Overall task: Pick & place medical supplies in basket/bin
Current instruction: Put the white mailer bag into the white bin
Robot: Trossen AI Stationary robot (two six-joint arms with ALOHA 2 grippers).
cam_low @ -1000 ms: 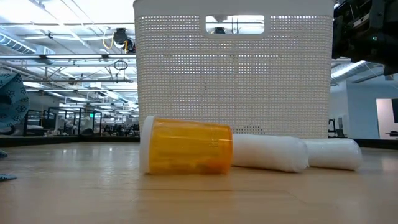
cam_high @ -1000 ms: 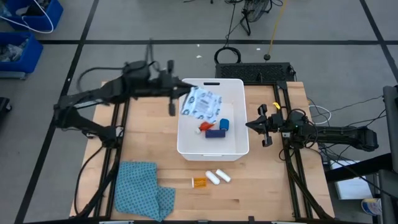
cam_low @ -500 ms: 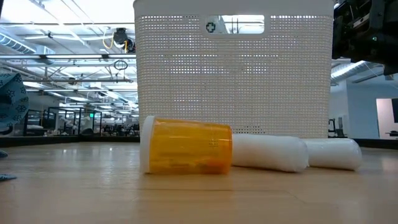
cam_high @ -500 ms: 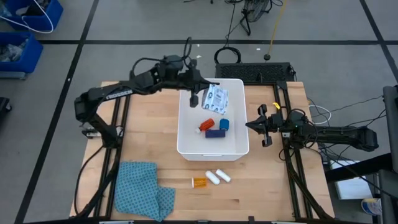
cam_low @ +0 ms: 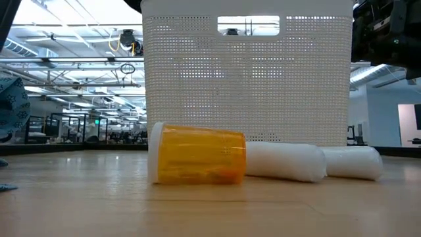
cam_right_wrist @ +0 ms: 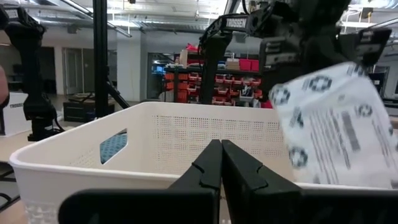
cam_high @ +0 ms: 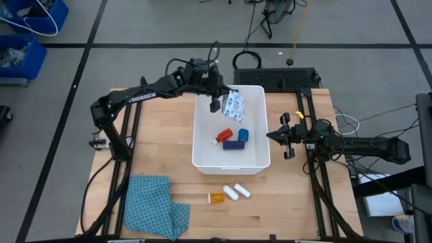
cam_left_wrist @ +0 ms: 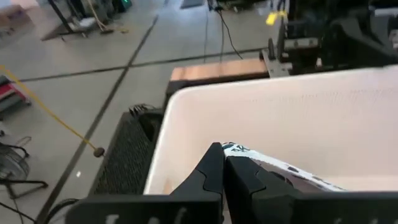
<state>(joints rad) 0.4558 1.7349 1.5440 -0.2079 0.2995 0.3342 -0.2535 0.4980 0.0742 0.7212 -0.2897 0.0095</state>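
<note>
White and printed with dark blue marks, the flat packet (cam_high: 233,106) hangs by one edge from the left gripper (cam_high: 216,103), whose fingers are pinched tight on it above the far end of the white plastic bin (cam_high: 200,138). It dangles over the open tub and not over the rim, which looks like a set-up for a clean drop inside. The right wrist view catches the same packet (cam_right_wrist: 333,127) suspended above the bin's perforated wall (cam_right_wrist: 205,140). Down on the bin floor lie the red-capped bottle (cam_high: 223,137), the blue tape roll (cam_high: 244,134) and the dark blue strip (cam_high: 233,144), bunched together near the middle. Out on the wooden table (cam_high: 297,202), just in front of the bin, the orange pill bottle (cam_high: 216,198) lies on its side with the two white cylinders (cam_high: 237,192) beside it, not yet collected. The low view shows that bottle (cam_low: 197,155) touching the nearer cylinder (cam_low: 284,162). The blue patterned cloth (cam_high: 154,204) sits crumpled at the near left corner. The right gripper (cam_high: 287,136) waits just beside the bin's right wall, its fingers pressed together on nothing.
</note>
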